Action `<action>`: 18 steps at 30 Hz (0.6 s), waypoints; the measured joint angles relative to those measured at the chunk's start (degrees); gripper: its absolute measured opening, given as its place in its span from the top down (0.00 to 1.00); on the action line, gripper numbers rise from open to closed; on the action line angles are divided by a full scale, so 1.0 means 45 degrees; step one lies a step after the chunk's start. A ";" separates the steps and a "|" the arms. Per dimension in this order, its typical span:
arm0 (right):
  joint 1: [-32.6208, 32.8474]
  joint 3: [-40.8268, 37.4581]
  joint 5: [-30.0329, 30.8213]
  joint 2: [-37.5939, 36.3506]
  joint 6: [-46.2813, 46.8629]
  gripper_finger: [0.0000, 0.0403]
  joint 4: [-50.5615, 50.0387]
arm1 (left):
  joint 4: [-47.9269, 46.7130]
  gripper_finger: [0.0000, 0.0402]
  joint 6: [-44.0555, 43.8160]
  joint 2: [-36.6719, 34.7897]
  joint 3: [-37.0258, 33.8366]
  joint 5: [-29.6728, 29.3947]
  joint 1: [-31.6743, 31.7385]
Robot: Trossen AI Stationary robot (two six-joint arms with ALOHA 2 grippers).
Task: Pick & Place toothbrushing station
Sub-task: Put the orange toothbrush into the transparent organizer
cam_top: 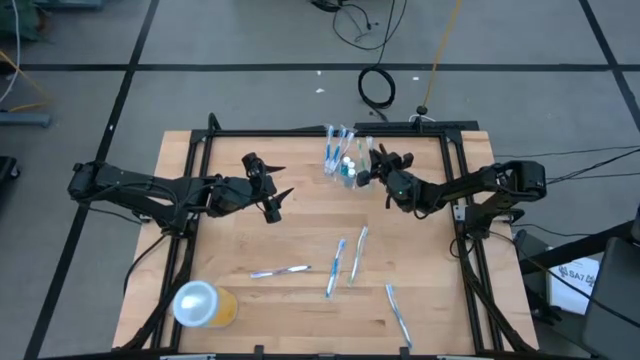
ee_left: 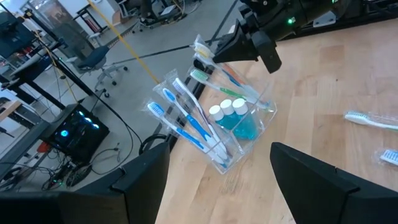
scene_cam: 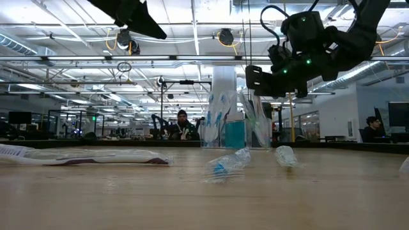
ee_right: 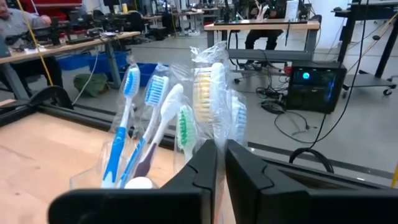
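Note:
A small clear cup stands at the table's far middle, with several wrapped blue, white and pale-green toothbrushes leaning in it and three teal tubes with white caps. My right gripper is just right of the cup, above its rim, shut on a wrapped toothbrush with yellowish bristles. My left gripper hangs open and empty left of the cup, above the table. Several wrapped toothbrushes lie flat on the near half of the table. My right gripper pinches the wrapped toothbrush between its two fingers just below the bristle head. The fingers come from the table's right, roughly level. The head stands up past the fingertips, among the brushes in the cup. The fingers hide the handle below.
An orange-yellow cup with a white lid lies at the table's near left corner. Loose wrapped toothbrushes lie at the near middle and near right. A black frame runs along the far edge. People sit in the room beyond the table.

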 joint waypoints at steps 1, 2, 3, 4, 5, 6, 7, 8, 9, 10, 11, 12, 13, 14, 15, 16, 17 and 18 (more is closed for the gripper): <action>0.0000 0.0000 -0.0016 0.0000 0.0003 0.96 -0.0080 | -0.0009 0.30 0.0000 0.0000 0.0000 0.0000 0.0000; 0.0000 0.0000 -0.0032 0.0000 0.0000 0.95 -0.0200 | -0.0032 0.30 0.0000 0.0000 0.0000 0.0002 -0.0005; 0.0000 0.0005 -0.0032 -0.0005 0.0014 0.94 -0.0380 | -0.0055 0.30 0.0000 0.0000 0.0000 0.0000 -0.0001; 0.0000 0.0005 -0.0028 -0.0010 0.0148 0.93 -0.0633 | -0.0063 0.30 0.0000 0.0000 0.0000 0.0000 -0.0001; -0.0028 0.0005 -0.0033 -0.0009 0.0422 0.91 -0.0909 | -0.0063 0.30 -0.0002 0.0000 0.0000 0.0000 0.0000; -0.0059 0.0004 -0.0043 0.0000 0.0755 0.90 -0.1230 | -0.0063 0.30 0.0000 0.0000 0.0000 0.0000 -0.0002; -0.0096 0.0005 -0.0052 0.0005 0.1153 0.89 -0.1520 | -0.0063 0.30 0.0000 0.0000 0.0000 0.0000 -0.0001; -0.0146 0.0005 -0.0056 0.0001 0.1484 0.88 -0.1732 | -0.0063 0.30 0.0000 0.0000 0.0000 0.0000 0.0000; -0.0202 0.0001 -0.0062 -0.0003 0.1742 0.87 -0.1938 | -0.0063 0.30 -0.0005 0.0000 0.0000 0.0000 0.0000; -0.0251 0.0005 -0.0065 -0.0002 0.1912 0.86 -0.2109 | -0.0063 0.30 -0.0037 0.0000 0.0000 0.0000 -0.0004; -0.0306 0.0002 -0.0065 0.0003 0.1943 0.86 -0.2200 | -0.0063 0.30 -0.0063 0.0000 0.0000 0.0000 -0.0005; -0.0330 0.0000 -0.0066 0.0005 0.1944 0.86 -0.2216 | -0.0063 0.30 -0.0094 0.0000 0.0000 0.0002 -0.0001; -0.0335 0.0000 -0.0068 0.0005 0.1948 0.86 -0.2182 | -0.0063 0.30 -0.0102 0.0000 0.0000 0.0000 -0.0001; -0.0329 0.0000 -0.0076 0.0005 0.1932 0.85 -0.2130 | -0.0063 0.30 -0.0100 0.0000 0.0000 0.0000 -0.0001; -0.0325 0.0000 -0.0077 -0.0013 0.1852 0.85 -0.2084 | -0.0063 0.30 -0.0092 0.0000 0.0000 0.0000 0.0000; -0.0324 0.0000 -0.0086 -0.0076 0.1663 0.85 -0.2089 | -0.0063 0.30 -0.0092 0.0000 0.0000 0.0000 -0.0005; -0.0319 0.0000 -0.0091 -0.0114 0.1428 0.85 -0.2067 | -0.0063 0.30 -0.0092 0.0000 0.0000 0.0002 -0.0002; -0.0286 0.0000 -0.0106 -0.0126 0.1211 0.85 -0.2013 | -0.0061 0.30 -0.0092 0.0000 0.0000 0.0000 0.0000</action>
